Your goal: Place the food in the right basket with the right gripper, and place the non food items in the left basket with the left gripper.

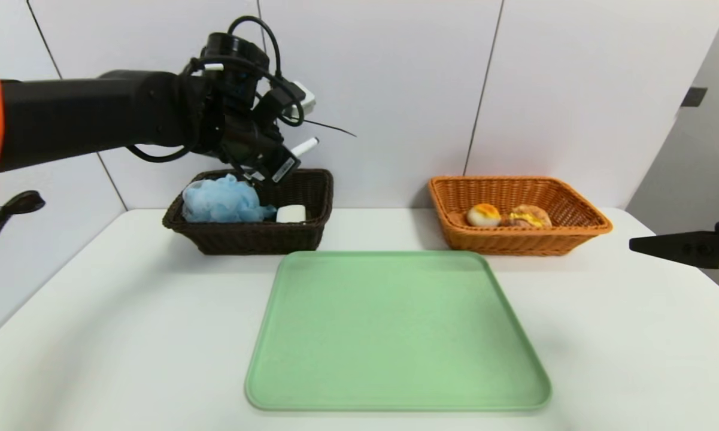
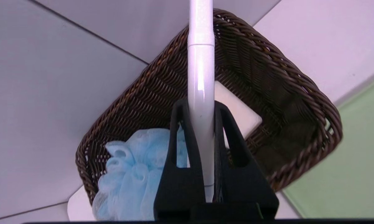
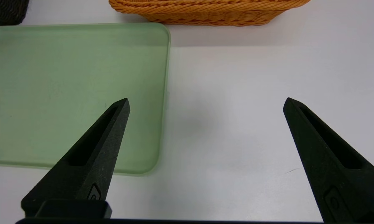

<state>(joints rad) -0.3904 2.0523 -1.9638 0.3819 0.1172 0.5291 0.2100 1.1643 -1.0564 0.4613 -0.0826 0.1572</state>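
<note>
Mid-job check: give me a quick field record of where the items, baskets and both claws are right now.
left claw: shut on marker pen, above left basket
left basket contents: bath pouf, soap bar
right claw: open, holding nothing, parked at table's right edge
right basket contents: bun, cream puff
green tray: nothing on it
left to do: drop pen

Dark brown woven basket [image 1: 248, 236], light blue pouf [image 1: 224, 200], white soap [image 1: 291, 214], white pen [image 2: 201, 77], orange woven basket [image 1: 518, 236], pale green tray [image 1: 395, 335], white table [image 1: 126, 335], black grippers [image 3: 205, 105]
</note>
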